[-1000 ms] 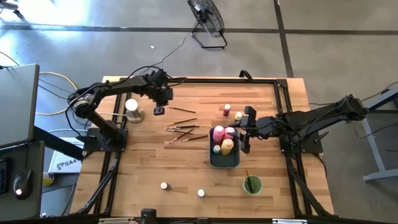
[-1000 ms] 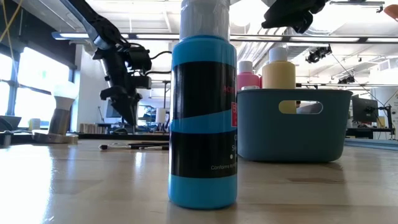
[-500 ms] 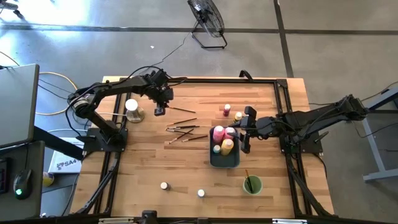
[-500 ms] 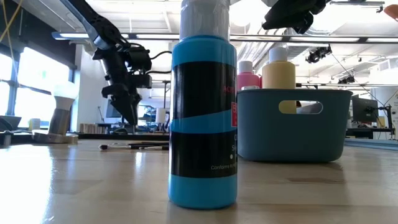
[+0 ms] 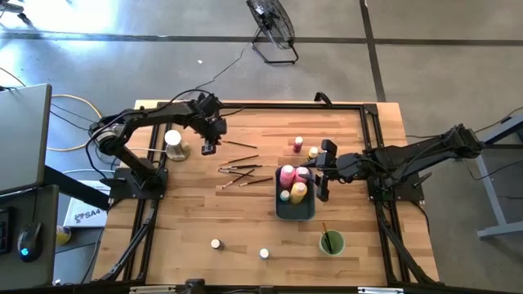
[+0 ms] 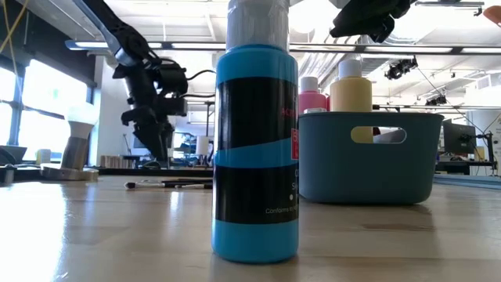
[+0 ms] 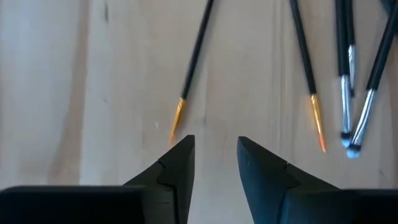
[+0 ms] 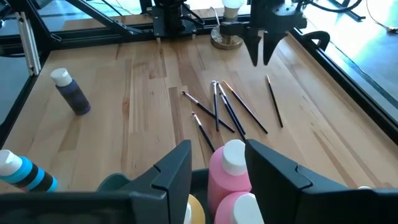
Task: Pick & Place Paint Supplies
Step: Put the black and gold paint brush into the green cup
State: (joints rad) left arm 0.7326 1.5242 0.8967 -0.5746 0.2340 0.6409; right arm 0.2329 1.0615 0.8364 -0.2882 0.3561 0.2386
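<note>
Left hand (image 5: 209, 148) is hovering over the tabletop (image 5: 188, 204), fingers parted a little w/ nothing between them. The lone paintbrush (image 7: 194, 59) is lying just beyond the fingertips, offset toward one finger, its long axis running roughly away from the hand (orange tip nearest). Left arm is much the nearer. Right hand (image 8: 217, 163) is waiting above the tray (image 5: 306, 209) of bottles, fingers spread, holding nothing. Other brushes (image 5: 243, 171) are lying between lone brush and tray.

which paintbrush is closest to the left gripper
The lone paintbrush lying apart from the cluster, nearest the left gripper, its orange tip just ahead.
</note>
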